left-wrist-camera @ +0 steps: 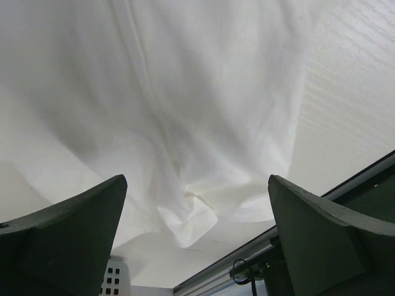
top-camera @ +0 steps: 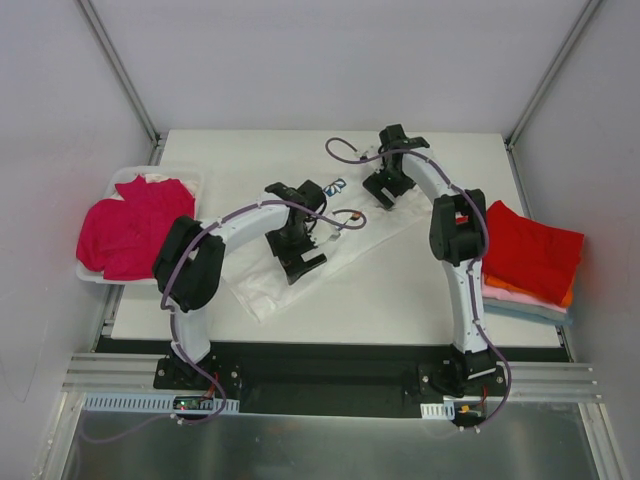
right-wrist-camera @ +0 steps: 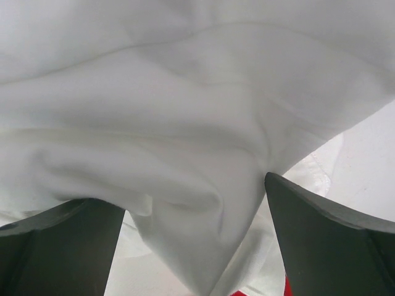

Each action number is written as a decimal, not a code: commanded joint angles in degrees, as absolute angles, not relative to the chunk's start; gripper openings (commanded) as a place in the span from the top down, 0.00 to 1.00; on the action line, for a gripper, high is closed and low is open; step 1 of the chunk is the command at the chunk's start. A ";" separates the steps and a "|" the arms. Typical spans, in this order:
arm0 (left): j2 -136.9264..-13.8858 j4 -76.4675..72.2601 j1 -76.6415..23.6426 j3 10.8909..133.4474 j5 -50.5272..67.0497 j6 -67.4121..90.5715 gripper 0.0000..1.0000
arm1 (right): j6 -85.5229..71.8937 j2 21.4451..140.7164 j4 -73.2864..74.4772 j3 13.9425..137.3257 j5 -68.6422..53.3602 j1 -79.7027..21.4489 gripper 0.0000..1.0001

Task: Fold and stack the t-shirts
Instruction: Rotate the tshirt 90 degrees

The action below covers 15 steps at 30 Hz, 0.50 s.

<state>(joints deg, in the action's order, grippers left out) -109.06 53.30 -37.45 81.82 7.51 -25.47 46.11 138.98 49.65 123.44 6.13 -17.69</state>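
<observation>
- The white worktop [top-camera: 400,300] carries everything, with both arms bolted at its 6 o'clock edge
- A white t-shirt [top-camera: 255,290] lies rumpled across the middle, running from about 7 o'clock up towards 1 o'clock; a bit of blue print [top-camera: 336,186] shows near its far end
- A magenta t-shirt [top-camera: 130,225] sits crumpled at 9 o'clock, heaped in a shallow white tray [top-camera: 190,178] and spilling over its outer side
- A folded stack sits at 3 o'clock at the worktop's edge: a red t-shirt [top-camera: 530,245] on top, an orange one [top-camera: 566,296] peeking out beneath, then pink [top-camera: 510,292], then light blue [top-camera: 540,310] at the bottom
- The left claw [left-wrist-camera: 196,180] hangs over the near half of the white t-shirt, jaws spread wide, pinching nothing; a twisted fold of cloth lies below the gap
- The right claw [right-wrist-camera: 185,191] is over the far end of the same shirt, towards 1 o'clock, jaws also spread wide; bunched white cloth fills the space between its fingers [right-wrist-camera: 321,246] without being pinched
</observation>
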 commanded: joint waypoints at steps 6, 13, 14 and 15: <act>-102.56 53.00 -37.53 75.52 0.35 -24.43 0.01 | 46.06 134.91 48.61 117.86 4.92 -16.61 0.04; -104.59 48.87 -37.09 69.70 0.97 -24.96 0.01 | 46.14 133.33 48.08 115.49 4.48 -16.61 0.03; -104.94 48.35 -36.74 69.35 1.23 -25.13 0.01 | 46.23 133.16 47.99 115.31 4.48 -16.52 0.04; -105.90 47.82 -36.22 68.65 1.84 -25.22 0.01 | 46.14 132.98 47.90 115.14 4.48 -16.52 0.03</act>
<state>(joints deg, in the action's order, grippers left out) -104.42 49.89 -37.39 70.26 2.31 -24.88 46.11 135.37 45.76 117.01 5.15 -16.95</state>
